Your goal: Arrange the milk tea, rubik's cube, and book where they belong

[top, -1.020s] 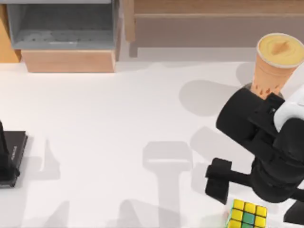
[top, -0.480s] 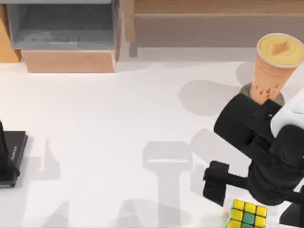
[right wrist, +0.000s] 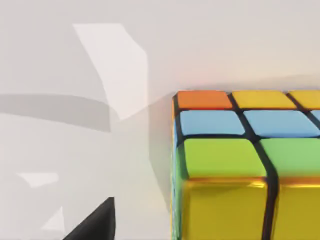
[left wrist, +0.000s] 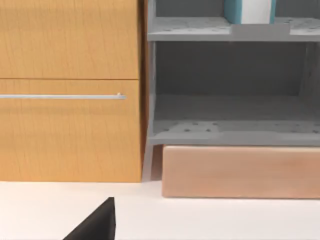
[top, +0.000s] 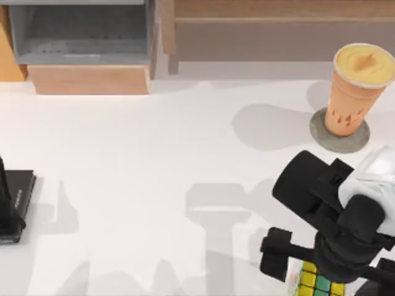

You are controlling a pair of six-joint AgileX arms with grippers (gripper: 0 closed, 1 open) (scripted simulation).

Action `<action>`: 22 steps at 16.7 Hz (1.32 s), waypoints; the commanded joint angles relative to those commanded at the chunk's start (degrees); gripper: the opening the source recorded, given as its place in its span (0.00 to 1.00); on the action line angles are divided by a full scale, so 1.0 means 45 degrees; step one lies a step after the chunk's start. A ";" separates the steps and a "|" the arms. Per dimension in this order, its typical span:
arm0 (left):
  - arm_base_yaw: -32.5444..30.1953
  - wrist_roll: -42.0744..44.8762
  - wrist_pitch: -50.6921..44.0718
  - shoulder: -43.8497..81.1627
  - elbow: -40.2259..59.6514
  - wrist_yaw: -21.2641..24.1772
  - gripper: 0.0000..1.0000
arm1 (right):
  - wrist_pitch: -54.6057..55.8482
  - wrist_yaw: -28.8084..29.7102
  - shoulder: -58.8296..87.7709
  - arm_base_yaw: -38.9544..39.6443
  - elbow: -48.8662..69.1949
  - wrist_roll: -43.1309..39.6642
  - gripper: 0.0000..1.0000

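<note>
The rubik's cube [top: 316, 282] lies at the table's front right, yellow and green squares showing, partly hidden under my right arm. My right gripper [top: 326, 272] hangs over it, open, with one black finger [top: 274, 253] to the cube's left and clear of it. Up close in the right wrist view the rubik's cube [right wrist: 240, 165] shows orange, blue, green and yellow squares. The milk tea [top: 357, 86] stands upright at the back right on a flat grey disc [top: 327, 137]. The book [left wrist: 249, 10], teal with a white edge, stands on the upper shelf. My left arm [top: 5, 203] is parked at the far left.
A grey open shelf unit [top: 80, 37] on a wooden base [top: 89, 79] sits at the back left, with a wooden cabinet [left wrist: 70, 90] beside it. A long wooden ledge [top: 278, 24] runs along the back right. A black flat slab [top: 18, 197] lies by the left edge.
My right arm has moved toward the front edge and down over the rubik's cube, hiding more of it. The grey disc under the milk tea is now uncovered. The left arm has not moved.
</note>
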 joint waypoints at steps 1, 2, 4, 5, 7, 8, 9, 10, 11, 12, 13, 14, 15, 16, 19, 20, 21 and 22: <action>0.0000 0.0000 0.0000 0.0000 0.0000 0.0000 1.00 | 0.0000 0.0000 0.0000 0.0000 0.0000 0.0000 1.00; 0.0000 0.0000 0.0000 0.0000 0.0000 0.0000 1.00 | 0.0000 0.0000 0.0000 0.0000 0.0000 0.0000 1.00; 0.0000 0.0000 0.0000 0.0000 0.0000 0.0000 1.00 | 0.0000 0.0000 0.0000 0.0000 0.0000 0.0000 0.92; 0.0000 0.0000 0.0000 0.0000 0.0000 0.0000 1.00 | 0.0000 0.0000 0.0000 0.0000 0.0000 0.0000 0.85; 0.0000 0.0000 0.0000 0.0000 0.0000 0.0000 1.00 | 0.0000 0.0000 0.0000 0.0000 0.0000 0.0000 0.70; 0.0000 0.0000 0.0000 0.0000 0.0000 0.0000 1.00 | 0.0000 0.0000 0.0000 0.0000 0.0000 0.0000 0.62; 0.0000 0.0000 0.0000 0.0000 0.0000 0.0000 1.00 | 0.0000 0.0000 0.0000 0.0000 0.0000 0.0000 0.55; 0.0000 0.0000 0.0000 0.0000 0.0000 0.0000 1.00 | 0.0000 0.0000 0.0000 0.0000 0.0000 0.0000 0.47; 0.0000 0.0000 0.0000 0.0000 0.0000 0.0000 1.00 | 0.0000 0.0000 0.0000 0.0000 0.0000 0.0000 0.40; 0.0000 0.0000 0.0000 0.0000 0.0000 0.0000 1.00 | 0.0000 0.0000 0.0000 0.0000 0.0000 0.0000 0.32; 0.0000 0.0000 0.0000 0.0000 0.0000 0.0000 1.00 | 0.0000 0.0000 0.0000 0.0000 0.0000 0.0000 0.25; 0.0000 0.0000 0.0000 0.0000 0.0000 0.0000 1.00 | 0.0000 0.0000 0.0000 0.0000 0.0000 0.0000 0.17; 0.0000 0.0000 0.0000 0.0000 0.0000 0.0000 1.00 | 0.0000 0.0000 0.0000 0.0000 0.0000 0.0000 0.10; 0.0000 0.0000 0.0000 0.0000 0.0000 0.0000 1.00 | 0.0000 0.0000 0.0000 0.0000 0.0000 0.0000 0.02; 0.0000 0.0000 0.0000 0.0000 0.0000 0.0000 1.00 | 0.0000 0.0000 0.0000 0.0000 0.0000 0.0000 0.00; 0.0000 0.0000 0.0000 0.0000 0.0000 0.0000 1.00 | 0.0000 0.0000 0.0000 0.0000 0.0000 0.0000 0.00; 0.0000 0.0000 0.0000 0.0000 0.0000 0.0000 1.00 | 0.0000 0.0000 0.0000 0.0000 0.0000 0.0000 0.00; 0.0000 0.0000 0.0000 0.0000 0.0000 0.0000 1.00 | 0.0000 0.0000 0.0000 0.0000 0.0000 0.0000 0.00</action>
